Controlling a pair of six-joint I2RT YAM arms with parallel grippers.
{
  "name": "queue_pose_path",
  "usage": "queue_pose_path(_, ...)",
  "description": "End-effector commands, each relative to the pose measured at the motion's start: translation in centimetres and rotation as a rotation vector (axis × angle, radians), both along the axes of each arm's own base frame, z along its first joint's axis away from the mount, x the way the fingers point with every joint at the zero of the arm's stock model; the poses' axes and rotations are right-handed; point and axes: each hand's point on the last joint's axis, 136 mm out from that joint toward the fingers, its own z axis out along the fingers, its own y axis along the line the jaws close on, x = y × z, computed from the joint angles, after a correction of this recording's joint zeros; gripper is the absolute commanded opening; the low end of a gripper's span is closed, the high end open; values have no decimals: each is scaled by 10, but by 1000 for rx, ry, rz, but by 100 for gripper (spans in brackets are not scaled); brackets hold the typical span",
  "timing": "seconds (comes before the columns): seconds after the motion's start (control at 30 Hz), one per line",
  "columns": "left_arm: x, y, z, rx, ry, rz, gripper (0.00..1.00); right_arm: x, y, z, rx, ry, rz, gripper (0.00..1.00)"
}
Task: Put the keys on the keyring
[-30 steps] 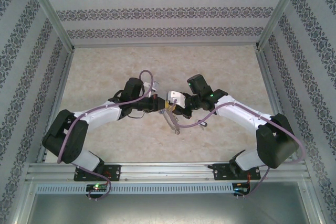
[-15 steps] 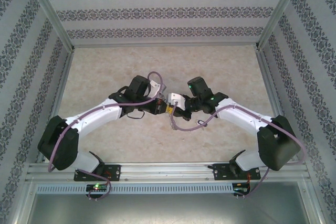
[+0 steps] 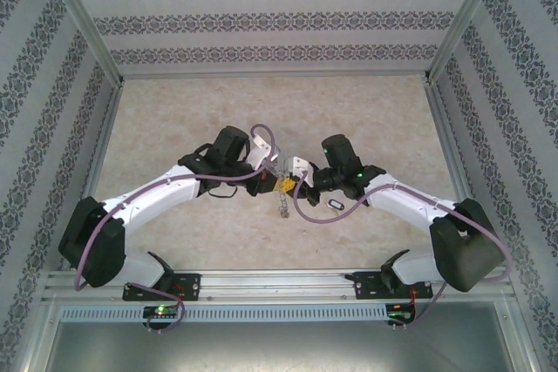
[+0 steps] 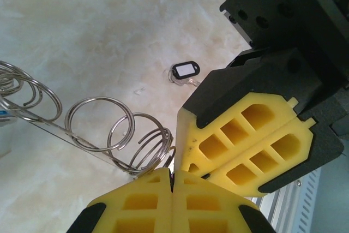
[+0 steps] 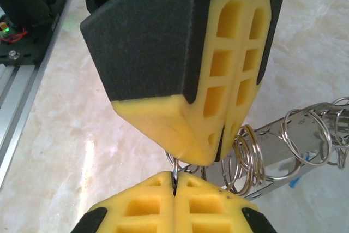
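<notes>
The left pincer (image 4: 172, 172) and the right pincer (image 5: 174, 183) meet tip to tip over the middle of the pale marbled bench (image 3: 174, 111). Both are squeezed shut, each nipping a wire of the bunch of thin silvery rings on a flat metal strip (image 5: 275, 135), which is held between them. A small oval tag with a dark rim and white middle (image 4: 184, 71) lies on the bench near the right arm.
</notes>
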Motion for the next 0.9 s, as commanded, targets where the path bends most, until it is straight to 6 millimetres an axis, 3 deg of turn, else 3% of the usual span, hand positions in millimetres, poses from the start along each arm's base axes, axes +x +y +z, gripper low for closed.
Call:
queue_pose_path(0.0,-7,-9,21,-111,-8,-35,0,6,3,20,112,-47,-17,0)
queue_pose_path(0.3,-2,-7,38,-258,34,-28,0,2,1,32,216,-162,-23,0)
queue_pose_path(0.57,-10,-8,51,-284,29,-78,0,0,4,43,172,-63,-16,0)
queue_pose_path(0.87,-23,-9,57,-290,-1,-180,0,-19,0,41,141,-236,49,0)
